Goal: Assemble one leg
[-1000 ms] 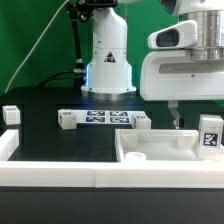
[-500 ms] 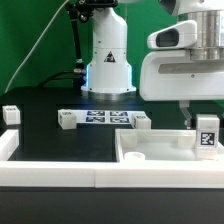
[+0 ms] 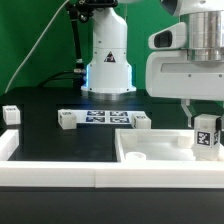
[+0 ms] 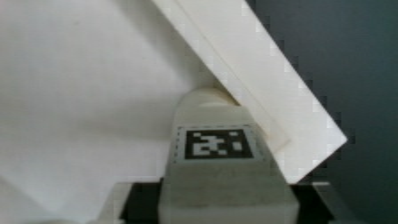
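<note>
My gripper (image 3: 205, 128) is shut on the leg (image 3: 207, 135), a short white post with a black-and-white tag facing the camera. It holds the leg upright at the right end of the large white rimmed tray piece (image 3: 158, 151). A dark finger (image 3: 187, 111) shows on each side of the leg. In the wrist view the leg (image 4: 219, 140) sits between the jaws of the gripper (image 4: 217, 200), and its far end lies against the tray's raised rim (image 4: 249, 70). Whether the leg touches the tray floor is hidden.
The marker board (image 3: 103, 118) lies mid-table, with a loose white leg at each end (image 3: 66, 120) (image 3: 141, 122). Another leg (image 3: 11, 114) sits at the exterior view's far left. The arm's white base (image 3: 108, 60) stands behind. A white wall (image 3: 60, 172) borders the front.
The gripper has turned and closed on the leg. The left finger has shifted toward the exterior view's right, and the leg has stayed at the tray's right end.
</note>
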Robot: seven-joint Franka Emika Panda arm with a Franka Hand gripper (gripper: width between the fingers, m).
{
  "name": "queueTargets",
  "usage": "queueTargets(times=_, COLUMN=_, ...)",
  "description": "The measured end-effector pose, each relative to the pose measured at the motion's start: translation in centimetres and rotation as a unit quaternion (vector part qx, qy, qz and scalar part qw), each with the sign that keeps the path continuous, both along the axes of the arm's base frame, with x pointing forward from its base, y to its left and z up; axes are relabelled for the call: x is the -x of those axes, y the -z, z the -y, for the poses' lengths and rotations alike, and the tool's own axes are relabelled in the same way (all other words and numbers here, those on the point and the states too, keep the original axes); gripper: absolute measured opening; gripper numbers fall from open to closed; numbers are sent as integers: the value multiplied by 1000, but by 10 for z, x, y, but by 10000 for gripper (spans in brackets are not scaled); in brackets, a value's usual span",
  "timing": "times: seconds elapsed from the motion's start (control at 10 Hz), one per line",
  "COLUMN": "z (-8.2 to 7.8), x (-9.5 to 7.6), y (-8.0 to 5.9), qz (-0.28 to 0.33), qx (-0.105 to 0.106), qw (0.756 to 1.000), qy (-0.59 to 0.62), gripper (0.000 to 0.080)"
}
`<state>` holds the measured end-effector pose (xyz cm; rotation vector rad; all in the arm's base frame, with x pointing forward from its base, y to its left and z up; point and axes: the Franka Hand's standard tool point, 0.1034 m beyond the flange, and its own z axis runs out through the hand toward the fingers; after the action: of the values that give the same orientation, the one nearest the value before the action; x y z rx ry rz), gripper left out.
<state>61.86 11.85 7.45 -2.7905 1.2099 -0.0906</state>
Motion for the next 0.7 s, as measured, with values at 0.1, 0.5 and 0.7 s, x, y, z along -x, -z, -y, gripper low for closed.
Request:
queueTargets(times=0.1, z=0, x=0, y=0, qz=-3, qx=-7, qw=998, qy=66, gripper=289)
queueTargets(times=0.5, z=-4, x=0, y=1, qz=-17, qx=-36, qw=950, qy=309, gripper=291)
queueTargets(times=0.7, z=-4, x=0, y=1, qz=-27, qx=-53, qw=907, qy=416, gripper=291)
